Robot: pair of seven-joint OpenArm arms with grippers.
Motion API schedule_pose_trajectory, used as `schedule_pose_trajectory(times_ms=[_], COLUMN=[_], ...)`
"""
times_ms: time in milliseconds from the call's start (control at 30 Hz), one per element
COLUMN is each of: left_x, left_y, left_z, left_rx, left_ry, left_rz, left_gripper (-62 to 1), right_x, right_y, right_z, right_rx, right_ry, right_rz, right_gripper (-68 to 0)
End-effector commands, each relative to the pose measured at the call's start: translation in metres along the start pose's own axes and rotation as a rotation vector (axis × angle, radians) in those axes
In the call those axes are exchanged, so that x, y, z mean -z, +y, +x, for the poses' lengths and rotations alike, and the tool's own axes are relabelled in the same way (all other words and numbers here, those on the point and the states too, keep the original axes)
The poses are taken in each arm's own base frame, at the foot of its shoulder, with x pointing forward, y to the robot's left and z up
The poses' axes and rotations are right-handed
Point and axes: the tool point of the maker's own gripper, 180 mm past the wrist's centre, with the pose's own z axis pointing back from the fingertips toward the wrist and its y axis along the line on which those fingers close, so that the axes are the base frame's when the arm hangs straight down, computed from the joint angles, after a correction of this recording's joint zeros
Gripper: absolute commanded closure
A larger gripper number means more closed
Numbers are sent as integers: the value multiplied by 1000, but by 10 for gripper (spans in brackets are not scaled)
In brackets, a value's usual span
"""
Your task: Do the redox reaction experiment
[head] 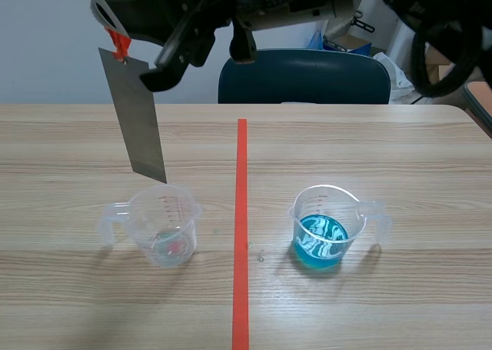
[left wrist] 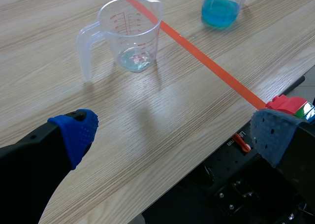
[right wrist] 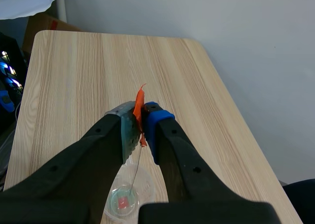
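Observation:
A grey metal sheet [head: 138, 119] with an orange tab hangs upright, its lower corner just above the clear measuring cup [head: 164, 225] left of the tape line. My right gripper [head: 123, 46], on the arm raised across the top, is shut on the orange tab [right wrist: 139, 108]. The sheet [right wrist: 137, 167] shows edge-on there, over the cup [right wrist: 129, 197], whose bottom holds a thin film with a reddish spot. A second cup [head: 327, 227] with blue liquid stands right of the line. My left gripper [left wrist: 174, 130] is open and low near the table's front edge, with the clear cup [left wrist: 129, 37] and blue cup [left wrist: 221, 7] ahead.
An orange-red tape line [head: 241, 227] runs down the middle of the wooden table [head: 400, 158]. A dark blue chair [head: 304, 77] stands behind the far edge. A red and green part [left wrist: 288, 106] sits below the table's front edge.

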Motion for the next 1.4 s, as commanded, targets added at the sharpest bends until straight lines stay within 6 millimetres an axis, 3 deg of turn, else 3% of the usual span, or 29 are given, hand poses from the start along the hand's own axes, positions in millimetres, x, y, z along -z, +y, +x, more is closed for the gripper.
schedule_pose_trajectory(times_ms=[0, 467, 967, 1367], left_x=[1, 1, 3, 3], left_y=[-2, -1, 8, 8], left_z=[8, 10, 21, 22], left_rx=[-8, -11, -23, -23], left_ry=[-32, -46, -103, -111], left_rz=[-1, 2, 38, 38], left_gripper=[-623, -623, -623, -623], right_x=[-1, -9, -49, -93], right_y=[-4, -13, -49, -62], right_z=[7, 6, -12, -30], right_rx=[-9, 13, -13, -33], right_ry=[-20, -11, 87, 168], right_rz=[-8, -29, -128, -151], right_gripper=[-6, -6, -6, -6])
